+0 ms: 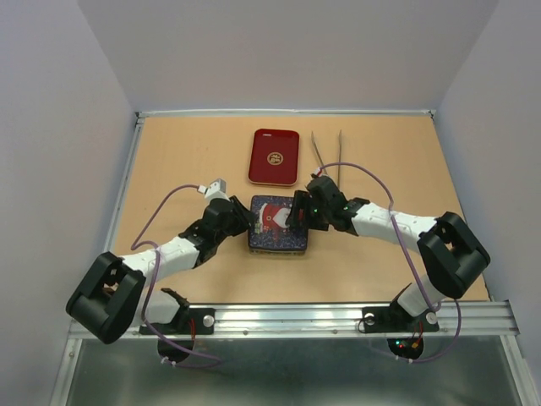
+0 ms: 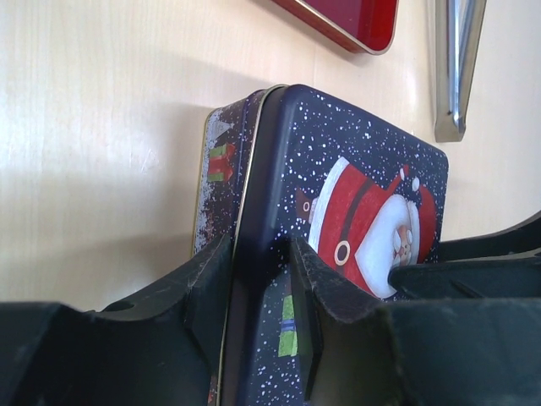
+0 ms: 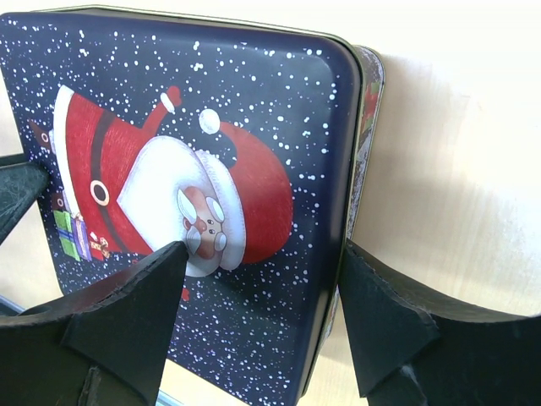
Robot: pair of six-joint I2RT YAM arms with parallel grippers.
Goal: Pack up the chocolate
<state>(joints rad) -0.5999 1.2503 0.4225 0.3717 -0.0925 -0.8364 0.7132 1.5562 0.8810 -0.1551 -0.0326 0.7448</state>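
Note:
No chocolate shows in any view. A dark blue tin with a Santa lid [image 1: 277, 227] sits closed at the table's middle. My left gripper [image 1: 250, 222] is at its left edge. In the left wrist view the left gripper [image 2: 260, 245] is shut on the lid's rim [image 2: 363, 169], one finger on the tin's side wall and one on top. My right gripper [image 1: 297, 213] is at the tin's right edge. In the right wrist view the right gripper [image 3: 262, 254] is open, one finger over the lid [image 3: 211, 127] and one beside the wall.
A red tin tray [image 1: 275, 156] lies behind the blue tin; it also shows in the left wrist view [image 2: 355, 17]. Long metal tweezers [image 1: 325, 152] lie to its right, their tip in the left wrist view [image 2: 456, 68]. White walls enclose the table.

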